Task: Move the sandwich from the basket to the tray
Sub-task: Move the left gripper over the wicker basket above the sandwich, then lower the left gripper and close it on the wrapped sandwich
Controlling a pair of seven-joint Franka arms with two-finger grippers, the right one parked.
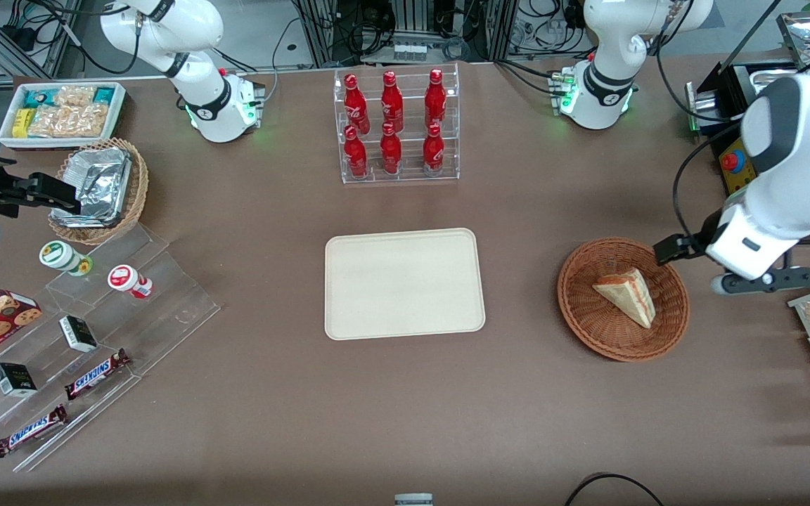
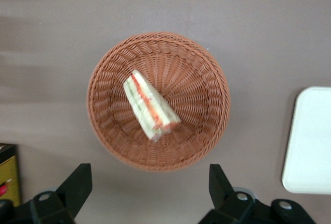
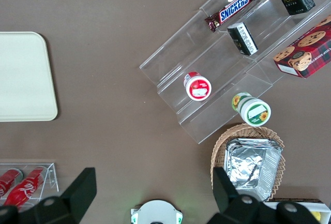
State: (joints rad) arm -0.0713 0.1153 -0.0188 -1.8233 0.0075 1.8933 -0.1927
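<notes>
The sandwich (image 1: 627,295) lies on its side in the round wicker basket (image 1: 584,320), well apart from the bare cream tray (image 1: 403,283). The left gripper (image 2: 150,182) hovers above the basket, fingers spread wide, holding nothing.

I log a clear rack (image 1: 399,172) of six red bottles (image 1: 391,102) at top centre of the front frame. Upper left: snack tub (image 1: 60,112), foil-lined basket (image 1: 99,190). Lower left: clear stepped stand (image 1: 166,309) bearing two Snickers bars (image 1: 98,374), small boxes (image 1: 78,333), two cups (image 1: 127,280).
</notes>
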